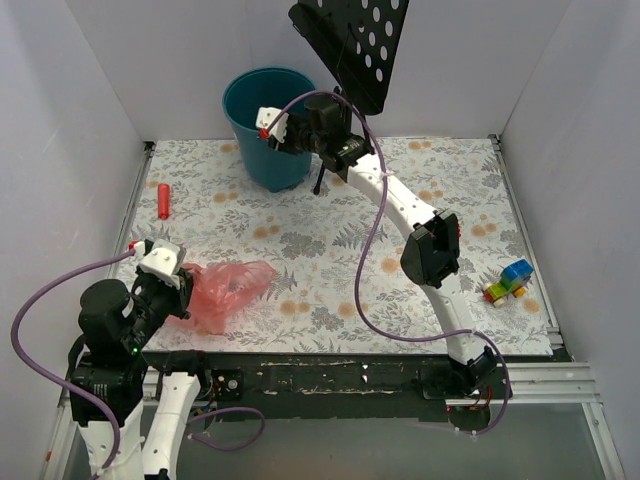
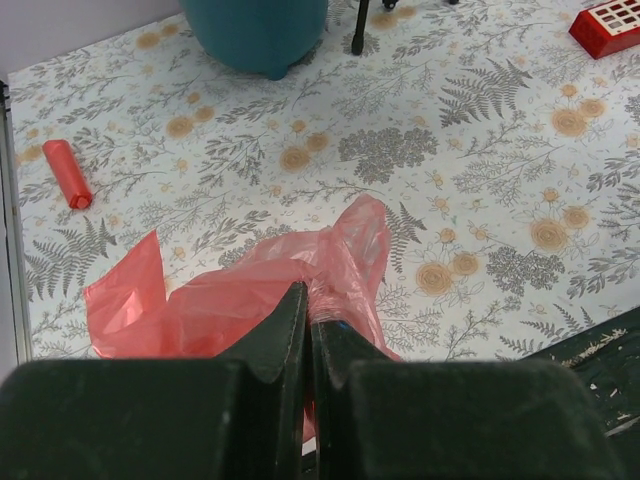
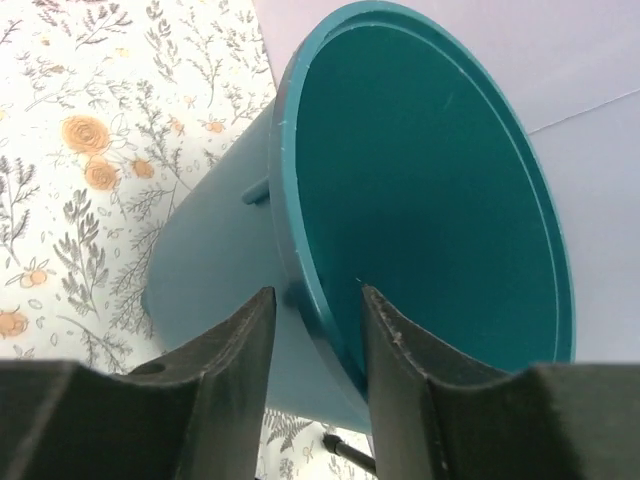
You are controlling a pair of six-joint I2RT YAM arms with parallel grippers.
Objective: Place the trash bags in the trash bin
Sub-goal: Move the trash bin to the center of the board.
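Note:
The trash bag (image 1: 228,288), a crinkly translucent red film, hangs crumpled above the floral mat at the near left. My left gripper (image 1: 188,290) is shut on its near edge; in the left wrist view the fingers (image 2: 308,297) pinch a fold of the trash bag (image 2: 240,295). The trash bin (image 1: 262,160), a teal bucket, stands at the back centre-left, and its base also shows in the left wrist view (image 2: 255,30). My right gripper (image 1: 280,138) is at the bin's near-right rim. In the right wrist view it (image 3: 318,295) is open, with the rim (image 3: 300,200) between its fingers, one outside and one inside.
A small red cylinder (image 1: 163,200) lies at the left edge of the mat. A coloured block toy (image 1: 508,280) sits at the right. A black perforated stand (image 1: 350,40) rises to the right of the bin. A red square toy (image 2: 610,25) is at the far right. White walls enclose three sides.

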